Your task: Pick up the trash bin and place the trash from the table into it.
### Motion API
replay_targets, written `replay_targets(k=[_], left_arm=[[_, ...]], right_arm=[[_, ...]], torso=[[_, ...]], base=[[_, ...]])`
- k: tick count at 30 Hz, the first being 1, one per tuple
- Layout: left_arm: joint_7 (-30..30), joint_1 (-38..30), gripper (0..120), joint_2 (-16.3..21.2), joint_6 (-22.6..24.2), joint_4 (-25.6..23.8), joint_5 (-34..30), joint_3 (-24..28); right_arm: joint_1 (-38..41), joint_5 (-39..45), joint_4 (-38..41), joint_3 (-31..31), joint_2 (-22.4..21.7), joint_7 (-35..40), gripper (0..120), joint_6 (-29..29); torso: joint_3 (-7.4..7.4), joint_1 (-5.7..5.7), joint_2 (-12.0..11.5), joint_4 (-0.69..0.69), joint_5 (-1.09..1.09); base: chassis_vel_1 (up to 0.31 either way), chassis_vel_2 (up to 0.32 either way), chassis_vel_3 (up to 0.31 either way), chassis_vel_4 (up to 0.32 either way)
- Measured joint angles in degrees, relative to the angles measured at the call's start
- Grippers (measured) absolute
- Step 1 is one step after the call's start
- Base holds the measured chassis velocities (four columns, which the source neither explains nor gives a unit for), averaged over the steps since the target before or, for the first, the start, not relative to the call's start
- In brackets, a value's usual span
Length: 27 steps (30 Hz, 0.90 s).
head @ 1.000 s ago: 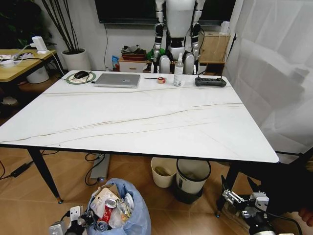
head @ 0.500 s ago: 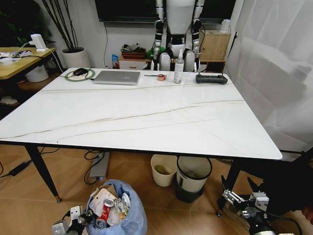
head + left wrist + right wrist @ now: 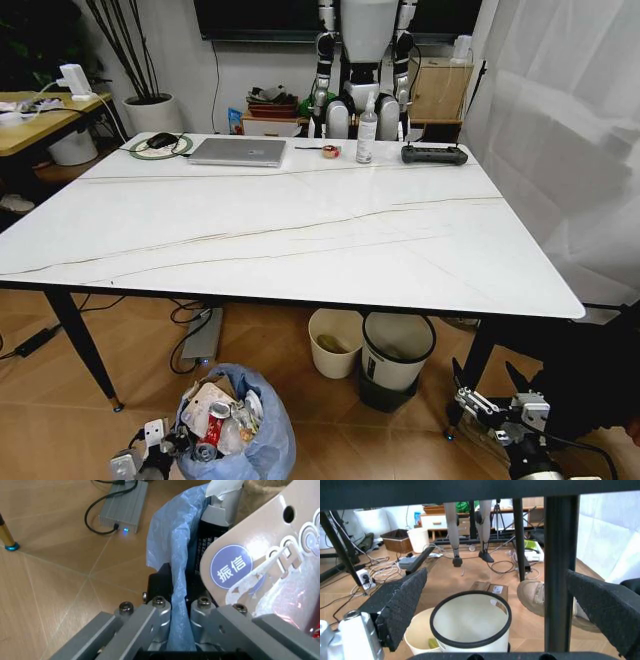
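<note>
Below the near edge of the table (image 3: 300,250), on the floor toward my left side, stands the trash bin (image 3: 262,445), a billowing blue bag with the trash (image 3: 218,425) already heaped inside: brown cardboard, white paper, a red can. My left gripper (image 3: 150,458) sits right against the bin's left flank, so this arm is the one on the job. In my left wrist view the left gripper's two fingers (image 3: 155,617) are drawn close together with a fold of the blue bag pinched between them; the bin rises straight ahead of the claw, upright.

My right gripper (image 3: 488,408) hangs low past the table's near right leg, well apart from the trash bin, with the black bin (image 3: 397,362) and the cream bin (image 3: 332,345) between them. Its dark fingers spread wide and hold nothing.

On the table's far edge I see a laptop (image 3: 240,151) and a spray bottle (image 3: 366,133), no litter. Judging by that, the clearing looks done.
</note>
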Motion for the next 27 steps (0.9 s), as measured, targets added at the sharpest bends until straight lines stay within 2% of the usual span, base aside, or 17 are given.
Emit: replay_targets(k=[17,27], left_arm=[[2.38,-4.95,0,-4.07,-2.41,8.06,1.32,0.97],[2.43,-5.09,0,-4.41,-2.43,8.3,1.77,1.11]], right_arm=[[0.0,0.0,0.0,0.0,0.0,0.0,100,0.0],[0.0,0.0,0.0,0.0,0.0,0.0,100,0.0]], torso=[[-2.52,-1.69,-4.21,0.0,0.0],[-3.87,-2.59,-6.45,0.0,0.0]], base=[[0.0,0.0,0.0,0.0],[0.0,0.0,0.0,0.0]])
